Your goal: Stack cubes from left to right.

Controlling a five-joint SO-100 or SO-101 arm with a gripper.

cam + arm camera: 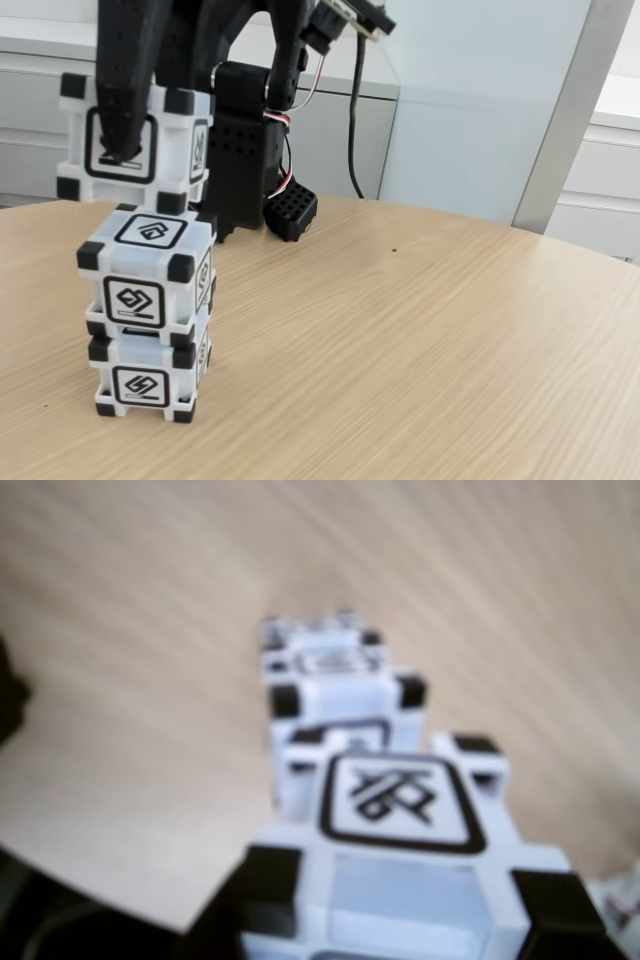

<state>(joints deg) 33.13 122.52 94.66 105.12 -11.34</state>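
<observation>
Three cubes, one arm, one table

In the fixed view there are three white plastic cubes with black corner blocks and black-framed glyphs: a top cube [135, 140], a middle cube [150, 275] and a bottom cube [148, 375]. The blurred wrist view also shows three: nearest [400, 830], next [340, 705], farthest [320, 645]. There is one black robot arm [240, 150] with one black cable [353, 120], and one light wooden table [420, 340].
</observation>
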